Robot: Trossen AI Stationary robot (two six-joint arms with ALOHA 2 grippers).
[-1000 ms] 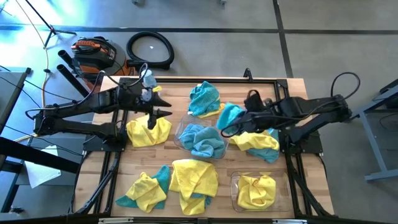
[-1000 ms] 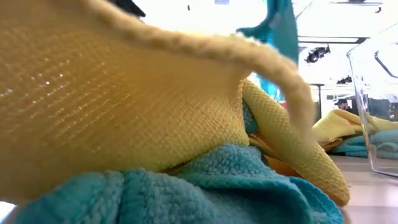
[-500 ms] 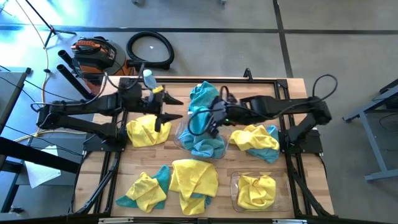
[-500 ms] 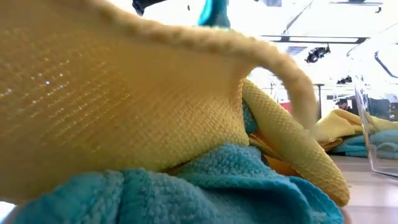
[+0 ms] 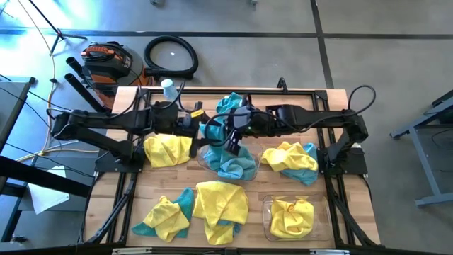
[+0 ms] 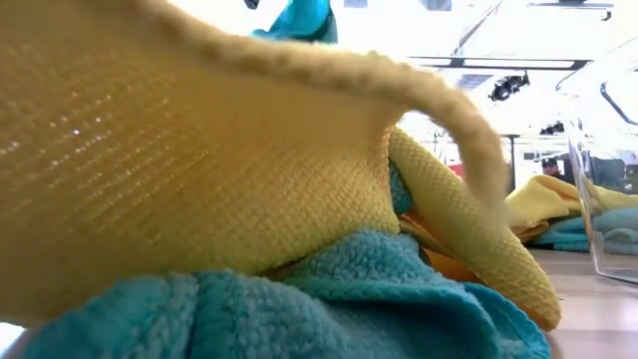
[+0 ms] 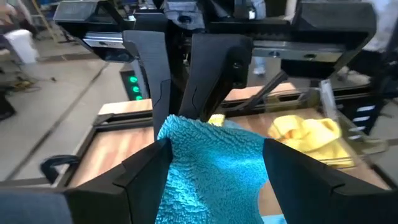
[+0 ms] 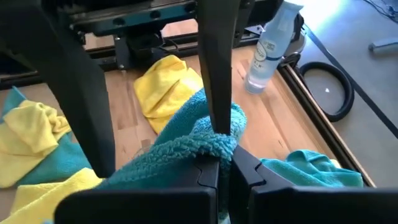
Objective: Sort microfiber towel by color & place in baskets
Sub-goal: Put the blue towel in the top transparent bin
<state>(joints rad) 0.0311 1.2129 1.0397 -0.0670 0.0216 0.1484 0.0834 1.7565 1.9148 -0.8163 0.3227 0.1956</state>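
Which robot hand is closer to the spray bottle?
The left. The left gripper hovers part open a little nearer the spray bottle, while the right gripper, shut on a teal towel, is farther toward the table's middle.

Both grippers meeting over centre basket (image 5: 207, 160), teal towel (image 5: 216, 129) hanging between right gripper (image 5: 231, 133) and left gripper (image 5: 200, 125).

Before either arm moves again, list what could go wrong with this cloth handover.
1. The right gripper is shut on the teal microfiber cloth while the left gripper stands part open around it; an early release may drop the cloth outside the clear plastic basket.
2. Both grippers sit close together, so their fingers could collide.
3. The clear spray bottle stands near the left arm and might get knocked over.
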